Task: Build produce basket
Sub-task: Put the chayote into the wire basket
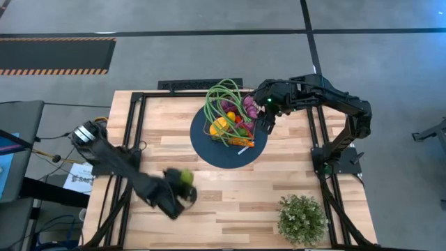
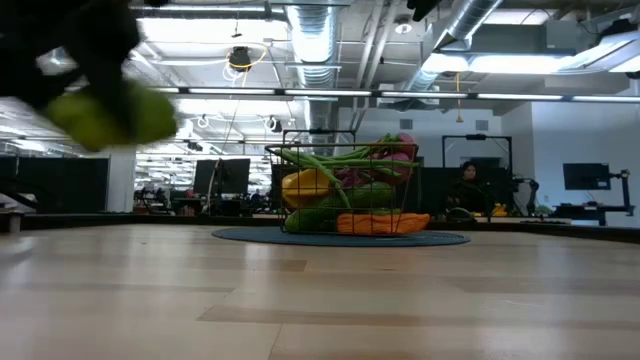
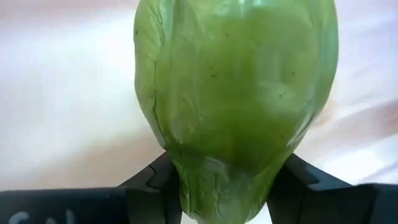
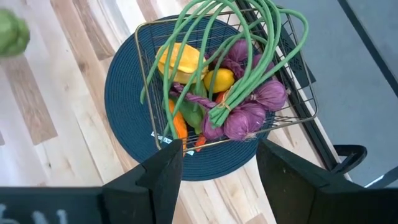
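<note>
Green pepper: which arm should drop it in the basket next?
Left. The left gripper already holds the green pepper above the table; the right gripper hangs open and empty beside the basket.

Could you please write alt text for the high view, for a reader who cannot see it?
The left claw holds a green pepper above the wooden table. The wire basket, full of produce, sits on a round blue plate, with the right claw beside it. A potted plant stands near the table's edge.
</note>
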{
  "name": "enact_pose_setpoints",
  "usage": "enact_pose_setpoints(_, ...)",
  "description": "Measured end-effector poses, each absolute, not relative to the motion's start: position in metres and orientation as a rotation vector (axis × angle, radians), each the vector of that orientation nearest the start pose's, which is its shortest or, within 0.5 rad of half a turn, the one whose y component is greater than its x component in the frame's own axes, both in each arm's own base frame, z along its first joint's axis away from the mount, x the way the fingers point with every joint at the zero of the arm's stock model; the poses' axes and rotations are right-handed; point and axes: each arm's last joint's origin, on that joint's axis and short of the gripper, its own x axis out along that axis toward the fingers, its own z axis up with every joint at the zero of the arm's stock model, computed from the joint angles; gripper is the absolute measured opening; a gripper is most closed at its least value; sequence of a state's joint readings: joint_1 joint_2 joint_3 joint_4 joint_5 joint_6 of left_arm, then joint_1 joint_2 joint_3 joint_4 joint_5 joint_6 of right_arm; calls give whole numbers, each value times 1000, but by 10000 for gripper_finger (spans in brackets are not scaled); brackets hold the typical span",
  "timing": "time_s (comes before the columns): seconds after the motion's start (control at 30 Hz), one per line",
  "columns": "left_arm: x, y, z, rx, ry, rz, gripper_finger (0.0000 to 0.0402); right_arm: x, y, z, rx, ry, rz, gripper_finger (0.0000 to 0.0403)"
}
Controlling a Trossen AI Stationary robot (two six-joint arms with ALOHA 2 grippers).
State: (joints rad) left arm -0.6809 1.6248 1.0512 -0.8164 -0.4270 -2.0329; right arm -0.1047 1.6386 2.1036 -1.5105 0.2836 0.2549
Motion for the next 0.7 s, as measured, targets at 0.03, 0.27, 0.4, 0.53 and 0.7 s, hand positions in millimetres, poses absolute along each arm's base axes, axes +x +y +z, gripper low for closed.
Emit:
enact_pose_setpoints(0.03,233,-163,204,-1021,783,898,141,276,-37,448,139,993,-485,225)
enact_pose_setpoints(0.27,228,-77,273,-722,643,802,141,276,-37,448,163,987,-499,218)
enact_pose_setpoints(0.4,226,-28,295,-579,620,785,141,276,-37,448,185,980,-513,200)
enact_pose_setpoints(0.53,232,14,305,-498,618,730,141,275,-38,448,224,968,-538,180)
enact_pose_setpoints(0.7,254,56,309,-435,541,590,141,276,-38,448,274,950,-569,148)
